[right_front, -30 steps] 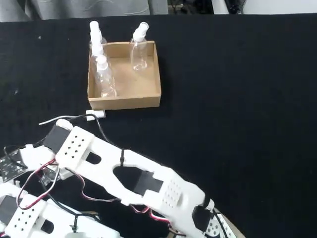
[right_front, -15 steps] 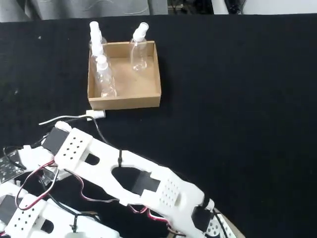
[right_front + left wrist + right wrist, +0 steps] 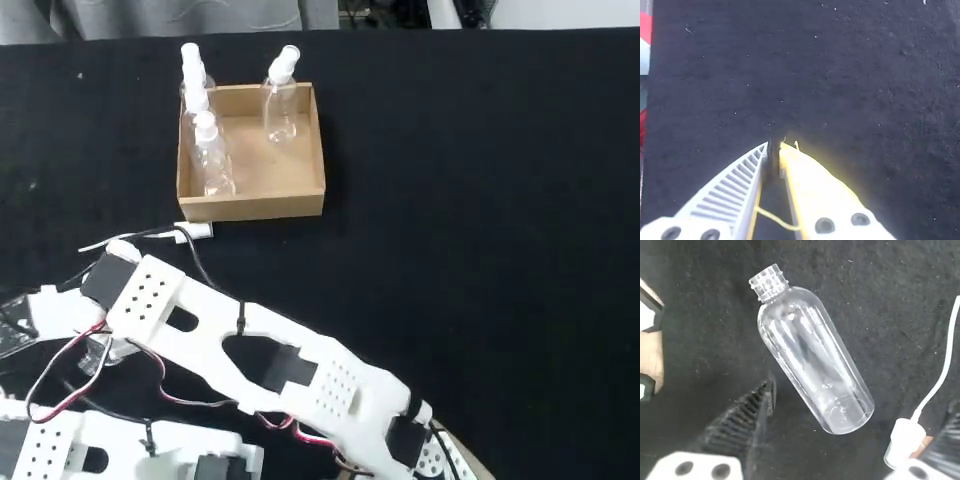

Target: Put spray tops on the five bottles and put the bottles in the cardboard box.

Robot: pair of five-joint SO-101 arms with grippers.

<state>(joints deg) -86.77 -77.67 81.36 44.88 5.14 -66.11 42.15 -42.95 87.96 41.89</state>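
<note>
A clear bottle [image 3: 812, 357] without a top lies on its side on the black cloth; in the high view it [image 3: 98, 352] peeks out from under the white arm. My right gripper [image 3: 860, 400] hangs open over it, one finger on each side. A white spray top [image 3: 902, 442] with its thin tube lies close by one of its fingers. In the high view a spray top [image 3: 195, 232] lies just in front of the cardboard box [image 3: 300, 190]. Bottles with spray tops [image 3: 210, 150] stand in the box. My left gripper [image 3: 774, 150] is shut over bare cloth.
The black cloth [image 3: 480, 200] covers the whole table, with wide free room to the right of the box. Both white arms and their loose wires [image 3: 60, 390] crowd the near left corner.
The left arm has drawn back toward the near left edge. The right arm has shifted slightly left over the lying bottle. The box and its bottles have not moved.
</note>
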